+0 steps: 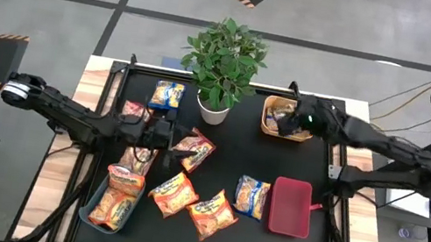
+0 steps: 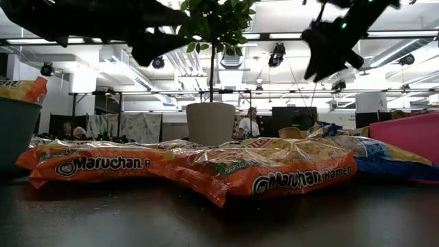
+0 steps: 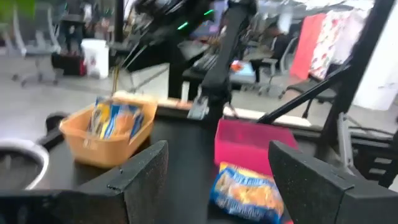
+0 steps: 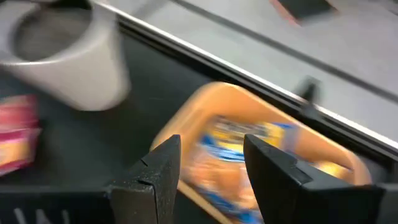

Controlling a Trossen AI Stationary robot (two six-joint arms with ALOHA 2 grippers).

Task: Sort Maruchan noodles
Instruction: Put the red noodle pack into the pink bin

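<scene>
At the table's left edge the grey bin holds orange packets, stacked so that colour stays together. My left gripper hangs above the table's middle with its fingers wide and nothing between them; it hovers just beside a red-pink packet, which I judge a likely next pick. Loose packets lie around it: a blue-and-yellow one near the plant pot, two orange ones towards the front, and another blue-and-yellow one touching the red bin, which appears empty. At the far right, my right gripper sits over the orange bin; its fingers stand partly apart and clamp nothing. A blue-and-yellow packet lies in that bin directly below, so this bin evidently collects that colour. Sorting is under way: roughly half the packets remain loose.
</scene>
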